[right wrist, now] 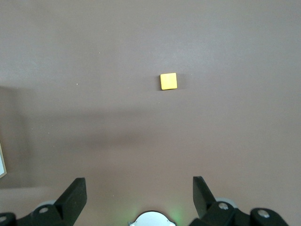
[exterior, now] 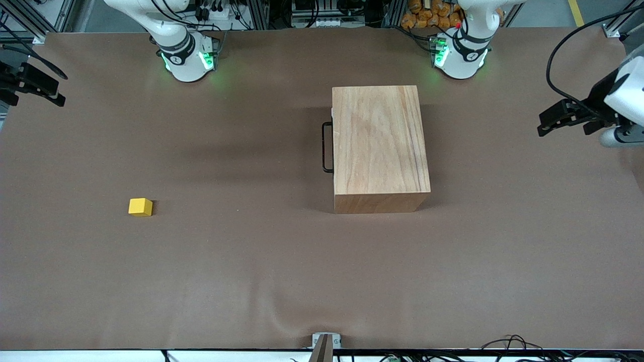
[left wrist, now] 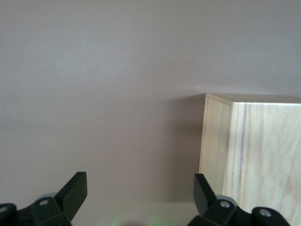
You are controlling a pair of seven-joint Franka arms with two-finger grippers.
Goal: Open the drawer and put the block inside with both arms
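Note:
The large wooden box [exterior: 380, 143] stands in the middle of the table. Its drawer is shut; only the black wire handle [exterior: 327, 147] and a sliver of white front show, on the side toward the right arm's end. The yellow block [exterior: 140, 206] lies on the table toward the right arm's end, nearer the front camera than the box. My left gripper [exterior: 542, 124] is open and empty above the table's edge at the left arm's end. My right gripper [exterior: 55, 93] is open and empty over the edge at the right arm's end. The right wrist view shows the block [right wrist: 168, 81], the left wrist view a box corner [left wrist: 254, 150].
The brown table cover [exterior: 251, 281] is bare around the block and the box. The two arm bases [exterior: 186, 58] [exterior: 460, 55] with green lit rings stand along the table's edge farthest from the front camera. A small metal bracket [exterior: 326, 341] sits at the nearest edge.

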